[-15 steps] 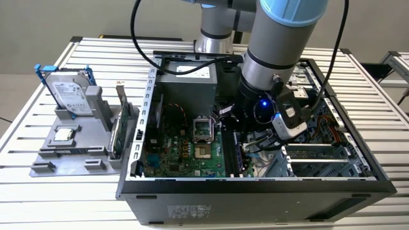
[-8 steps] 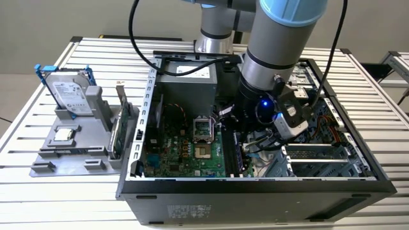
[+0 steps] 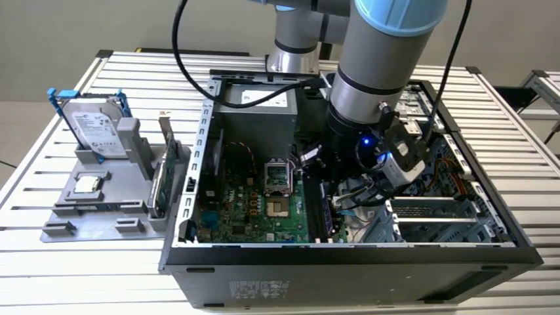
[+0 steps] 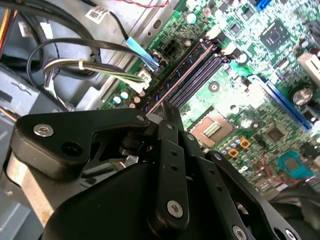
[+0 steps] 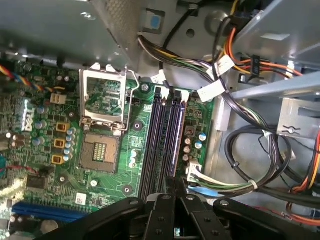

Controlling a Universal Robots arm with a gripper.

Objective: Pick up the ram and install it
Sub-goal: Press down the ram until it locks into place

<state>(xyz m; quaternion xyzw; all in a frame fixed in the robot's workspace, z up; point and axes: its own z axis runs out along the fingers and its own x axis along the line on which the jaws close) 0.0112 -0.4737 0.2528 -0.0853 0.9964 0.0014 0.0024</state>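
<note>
Looking down into the open computer case (image 3: 350, 266) in the exterior view, you see the arm reaching inside it, toward the exterior view's right of the green motherboard (image 3: 254, 210). Your gripper (image 5: 170, 184) has its two black fingers drawn together, with only a thin sliver between them, right over the bank of black memory slots (image 5: 159, 140). In the first wrist view the ram (image 5: 174, 135) appears edge-on as a narrow dark strip standing in line with one of the slots farther from the CPU socket (image 5: 102, 107), and the fingers pinch it near its middle. In the second wrist view the same strip (image 4: 182, 72) runs away from the fingertips (image 4: 167, 109) along the slots, with a faint reddish edge. You cannot tell from these views whether the stick is pressed fully home or only resting in the slot. Bundled cables (image 5: 250, 167) loop just beside the slots on the side away from the socket, clear of the fingers. Outside the case, on the exterior view's left, a grey holder (image 3: 114, 203) sits on the slatted table (image 3: 52, 262). It carries the silver hard drive (image 3: 92, 128) in its blue frame, upright, and the green expansion card (image 3: 162, 174) stands on edge near the case wall.
</note>
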